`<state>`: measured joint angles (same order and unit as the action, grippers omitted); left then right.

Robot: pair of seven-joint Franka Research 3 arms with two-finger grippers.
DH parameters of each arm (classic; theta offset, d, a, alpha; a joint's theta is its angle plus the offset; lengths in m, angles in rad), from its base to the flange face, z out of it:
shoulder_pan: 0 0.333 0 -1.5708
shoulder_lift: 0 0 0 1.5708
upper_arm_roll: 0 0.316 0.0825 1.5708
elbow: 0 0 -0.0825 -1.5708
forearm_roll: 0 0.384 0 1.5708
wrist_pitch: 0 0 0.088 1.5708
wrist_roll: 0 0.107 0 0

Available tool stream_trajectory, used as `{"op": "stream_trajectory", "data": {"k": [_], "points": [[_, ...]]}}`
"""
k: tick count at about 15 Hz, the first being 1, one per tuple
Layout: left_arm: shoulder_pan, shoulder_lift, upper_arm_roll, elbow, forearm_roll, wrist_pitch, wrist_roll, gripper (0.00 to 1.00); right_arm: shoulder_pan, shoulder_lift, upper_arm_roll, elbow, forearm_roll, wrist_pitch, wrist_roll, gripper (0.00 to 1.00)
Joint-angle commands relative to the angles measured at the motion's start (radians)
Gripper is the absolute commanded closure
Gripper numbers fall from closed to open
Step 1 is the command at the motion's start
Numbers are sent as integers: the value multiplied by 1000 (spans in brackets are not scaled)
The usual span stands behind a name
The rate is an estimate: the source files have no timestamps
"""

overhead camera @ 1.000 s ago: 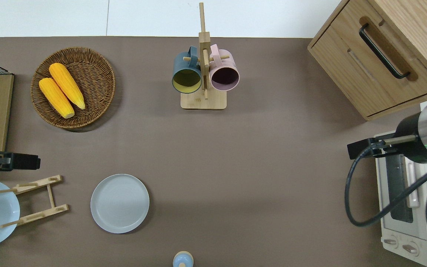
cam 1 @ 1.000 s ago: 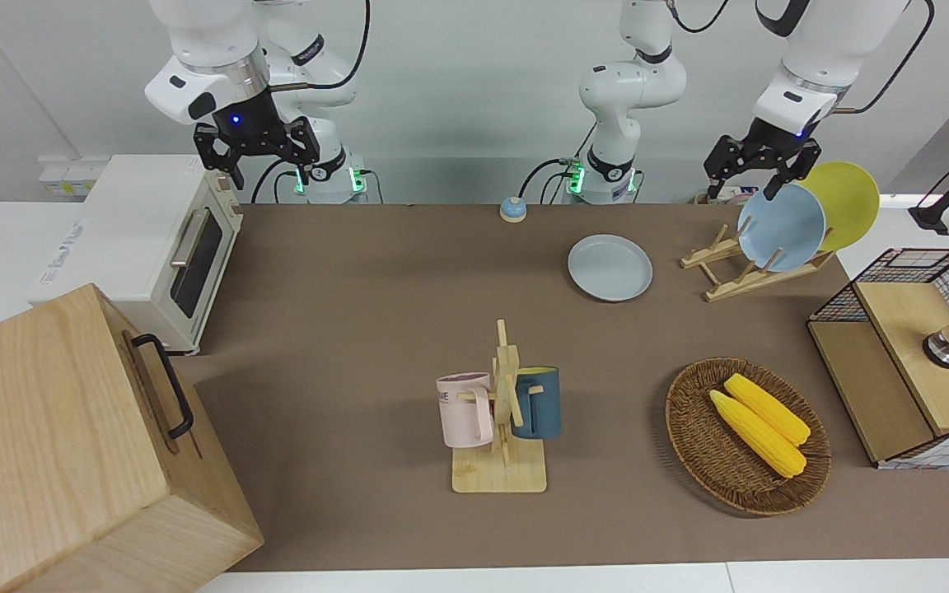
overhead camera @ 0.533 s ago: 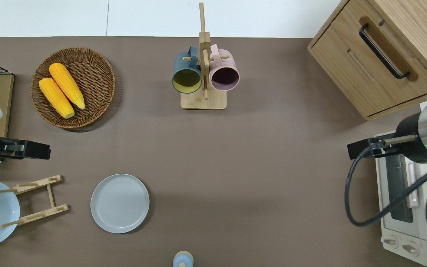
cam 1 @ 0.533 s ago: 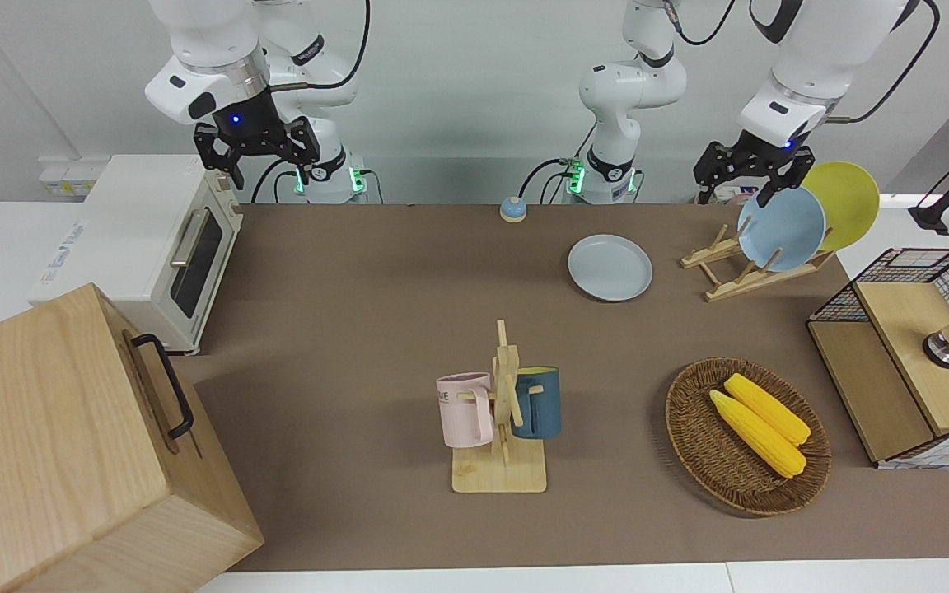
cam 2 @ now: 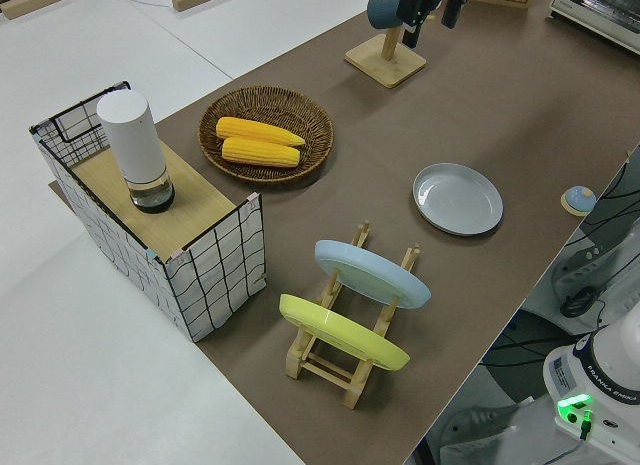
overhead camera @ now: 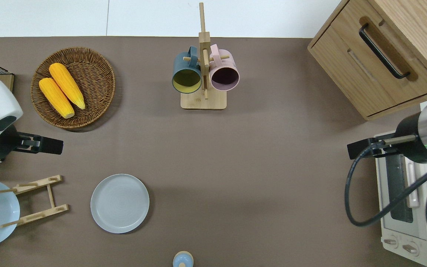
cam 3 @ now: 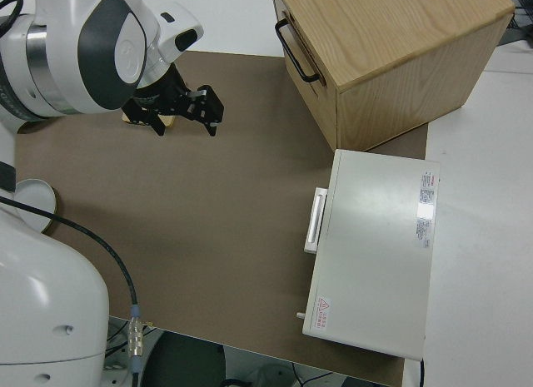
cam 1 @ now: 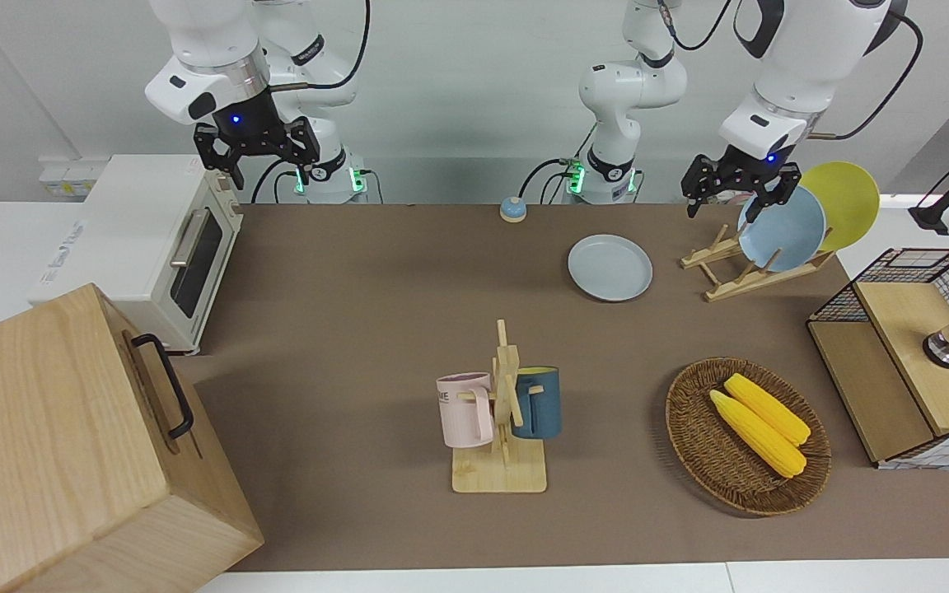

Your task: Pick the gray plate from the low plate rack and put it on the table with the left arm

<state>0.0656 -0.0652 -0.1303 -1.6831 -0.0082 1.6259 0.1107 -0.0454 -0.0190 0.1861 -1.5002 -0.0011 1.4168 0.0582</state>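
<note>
The gray plate (cam 1: pixel 610 268) already lay flat on the bench (cam 1: pixel 376 313), centre-right of the front view, beside the low plate rack (cam 1: pixel 750 268); the left hand (cam 1: pixel 734 191), spread and empty, hung at upper right; it should retreat upward, clear of the racked plates.

**Little legible lettering: a maker's name and a scrap on a mug**

In the left side view, the white robot base (cam 2: pixel 600 385) at the edge of the picture carries dark lettering that reads "FRANKA EMIKA", just above its green light.

On the counter (cam 1: pixel 359 288), the pink mug (cam 1: pixel 465 409) hanging on the mug stand (cam 1: pixel 504 428) has a short line of dark letters near its rim. Only "ME" can be made out.

The toaster oven (cam 1: pixel 137 239) bears grey print on its top. The right side view shows a white label of fine lines there and a red warning triangle sign. None of that wording can be read.
</note>
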Motion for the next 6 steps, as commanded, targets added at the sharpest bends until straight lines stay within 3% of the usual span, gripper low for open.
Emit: {"op": "stream_trajectory", "data": {"k": [1, 6], "points": [[-6, -22, 8, -33, 13, 25, 1, 7, -10, -2, 6, 6, 10, -13, -1, 11], [3, -28, 15, -33, 2, -12, 4, 5, -10, -2, 6, 6, 10, -13, -1, 11]]}}
